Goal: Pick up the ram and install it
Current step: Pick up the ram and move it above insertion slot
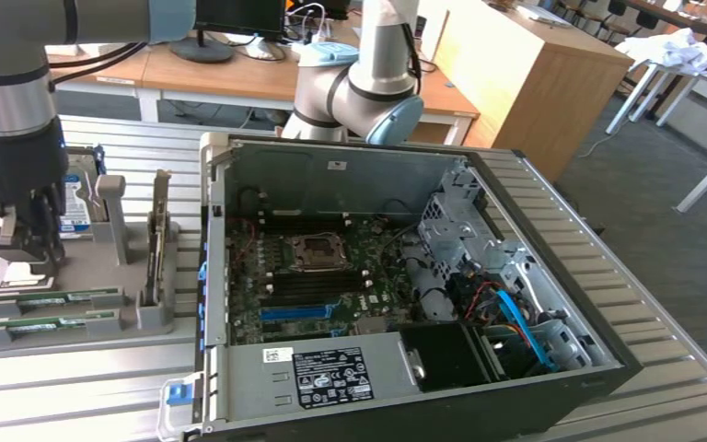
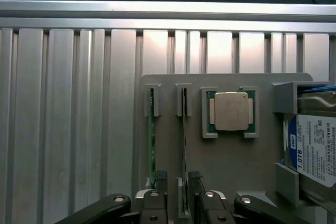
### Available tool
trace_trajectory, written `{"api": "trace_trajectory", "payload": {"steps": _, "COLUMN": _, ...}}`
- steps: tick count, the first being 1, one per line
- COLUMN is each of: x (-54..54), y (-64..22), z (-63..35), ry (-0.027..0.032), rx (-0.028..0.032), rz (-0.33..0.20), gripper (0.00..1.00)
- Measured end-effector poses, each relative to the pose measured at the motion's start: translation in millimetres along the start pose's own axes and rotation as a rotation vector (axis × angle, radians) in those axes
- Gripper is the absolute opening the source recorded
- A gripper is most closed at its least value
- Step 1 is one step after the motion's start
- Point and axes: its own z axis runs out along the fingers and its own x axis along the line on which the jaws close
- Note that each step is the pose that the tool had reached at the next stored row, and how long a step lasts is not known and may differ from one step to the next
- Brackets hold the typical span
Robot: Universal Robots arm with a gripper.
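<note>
since the ram (image 2: 184, 124) stands on edge in a slot of the grey fixture (image 2: 226, 166), its long top edge is free for a pinch. gripper (image 2: 177, 177) hangs right over it, fingers (image 2: 159, 178) released, one either side of the stick, not clamped. fixture sits by the worktop (image 2: 63, 129) edge on the exterior view's left, beside the open pc case (image 1: 329, 175). second stick (image 2: 152, 140) is in the parallel slot, just beside one finger. ram: thin green board. fixture: matte grey, looks moulded or printed. worktop: ribbed aluminium slats. cpu (image 2: 231, 111), flat metal lid, has its own pocket.
</note>
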Motion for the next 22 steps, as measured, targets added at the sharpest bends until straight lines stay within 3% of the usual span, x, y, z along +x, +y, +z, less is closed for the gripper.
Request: {"api": "trace_trajectory", "payload": {"steps": 22, "x": -0.3, "y": -0.3, "z": 10.0, "ry": 0.0000, "rx": 0.0000, "rz": 0.000, "gripper": 0.30}}
